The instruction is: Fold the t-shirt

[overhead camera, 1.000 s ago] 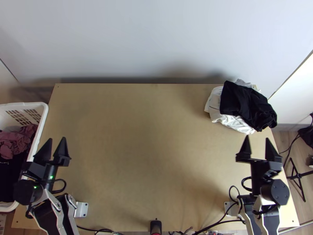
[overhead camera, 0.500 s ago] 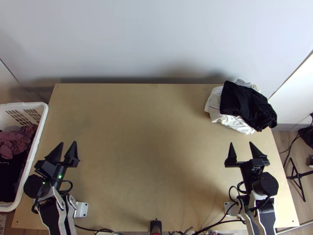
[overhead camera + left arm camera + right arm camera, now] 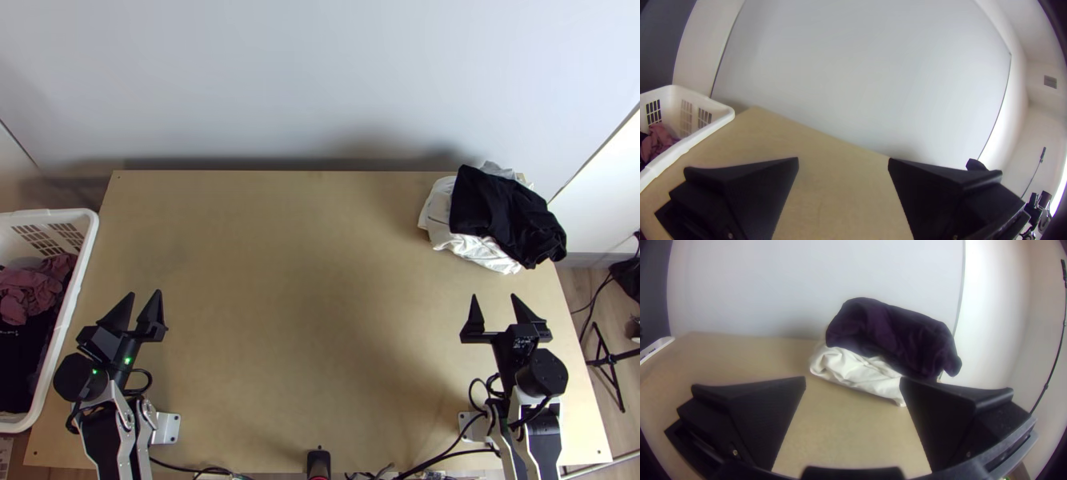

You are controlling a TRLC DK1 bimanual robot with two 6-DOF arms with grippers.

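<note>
Left side: slotted basket point(image 3: 86, 256) beside the table point(image 3: 304, 320), rumpled clothes point(image 3: 32, 296) inside
Far right corner: black cloth point(image 3: 504, 212) bunched over white cloth point(image 3: 438, 212); I can't tell which is the t-shirt
My left pincer point(image 3: 146, 293): wide open, empty
My right pincer point(image 3: 494, 295): spread wide, gripping nothing
Tabletop: flat, pale wood

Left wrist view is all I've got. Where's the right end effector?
Observer: The right end effector is over the right side of the table, nearer its base than the far edge.

Operator: Open or shut?

Observer: Open, fingers well apart.

Operator: What does the dark cloth at the far right corner lie on?

Observer: The dark cloth lies bunched on top of white cloth.
</note>
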